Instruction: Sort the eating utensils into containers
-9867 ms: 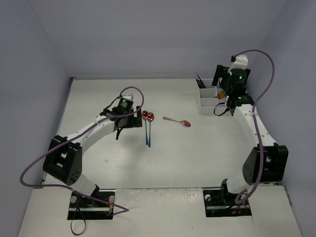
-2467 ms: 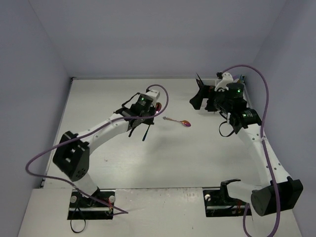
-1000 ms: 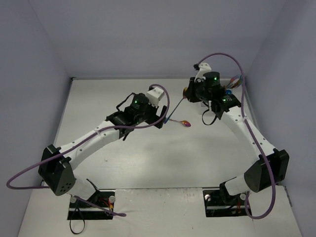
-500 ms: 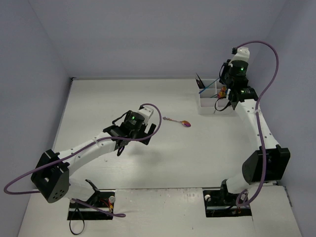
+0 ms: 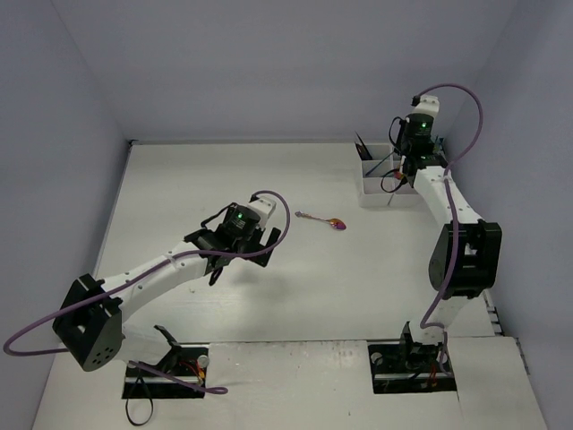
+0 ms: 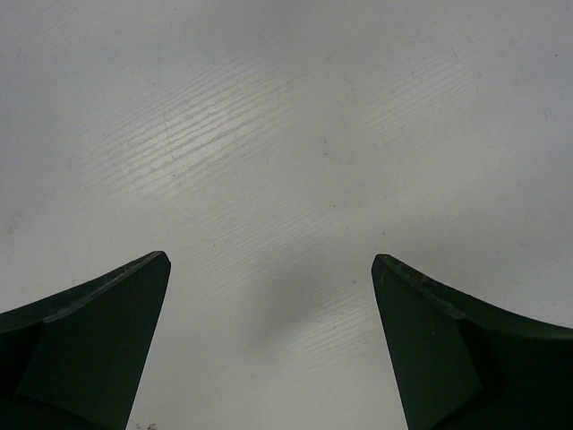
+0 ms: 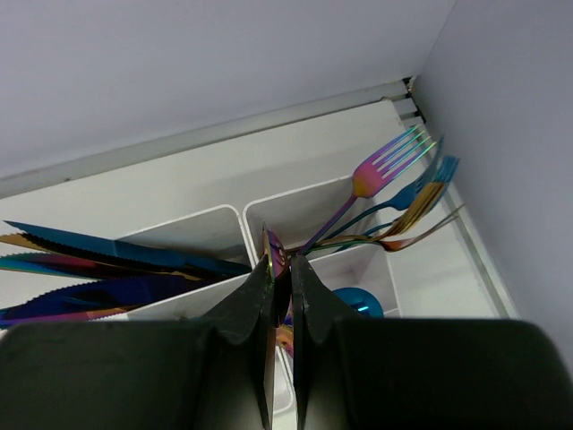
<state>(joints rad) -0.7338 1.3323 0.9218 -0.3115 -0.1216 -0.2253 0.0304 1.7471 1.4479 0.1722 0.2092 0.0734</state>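
Note:
One pink-gold spoon (image 5: 328,221) lies alone mid-table. The white container tray (image 5: 377,189) stands at the far right; its dividing wall (image 7: 240,218) shows in the right wrist view. Several knives (image 7: 107,260) fill its left compartment, forks (image 7: 394,161) lean in the far right one, and a blue spoon bowl (image 7: 358,303) sits in the near right one. My right gripper (image 7: 282,262) hangs over the tray (image 5: 400,167), shut on a thin iridescent utensil end (image 7: 276,251). Left of the lone spoon, my left gripper (image 5: 238,262) is open above bare table, nothing between its fingers (image 6: 269,260).
The tray stands close to the right wall (image 5: 501,134) and the back wall (image 7: 179,72). The left arm (image 5: 152,269) stretches diagonally across the near-left table.
Over the last second the right arm swung from mid-table back above the tray, still shut on the utensil. The left arm drew back toward the near left, jaws open.

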